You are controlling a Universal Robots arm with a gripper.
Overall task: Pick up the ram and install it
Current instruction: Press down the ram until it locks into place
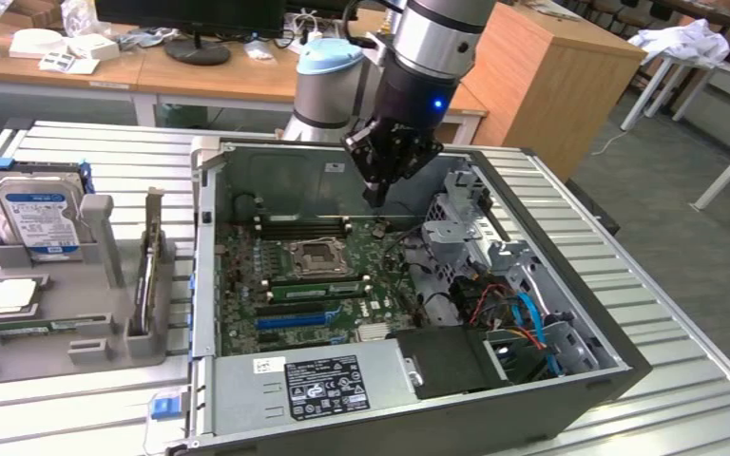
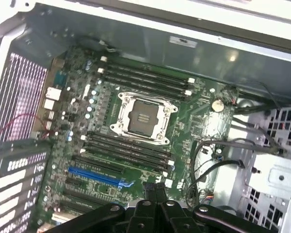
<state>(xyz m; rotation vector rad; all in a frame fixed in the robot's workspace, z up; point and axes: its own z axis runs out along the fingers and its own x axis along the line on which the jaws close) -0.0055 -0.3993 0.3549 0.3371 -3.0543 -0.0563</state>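
My gripper [image 1: 376, 193] hangs inside the open computer case [image 1: 213, 285], above the back part of the green motherboard [image 1: 282, 275]. In the wrist view its dark fingertips [image 2: 148, 190] sit pressed together, shut, with nothing between them. Below them lie the black memory slots [image 2: 144, 80] on one side of the processor socket [image 2: 141, 116] and more slots [image 2: 126, 148] on the other; all but one look unfilled. The ram [image 1: 147, 275] appears as a thin stick on edge in the grey rack at the exterior view's left, well apart from the gripper.
On the grey rack [image 1: 105, 328] stand a silver hard drive [image 1: 38, 214] and a processor [image 1: 10, 296]. Inside the case are a metal drive cage [image 1: 467, 223], loose cables [image 1: 524, 309] and the grey power supply [image 1: 327, 385]. A blue expansion slot [image 2: 94, 175] lies near the fingers.
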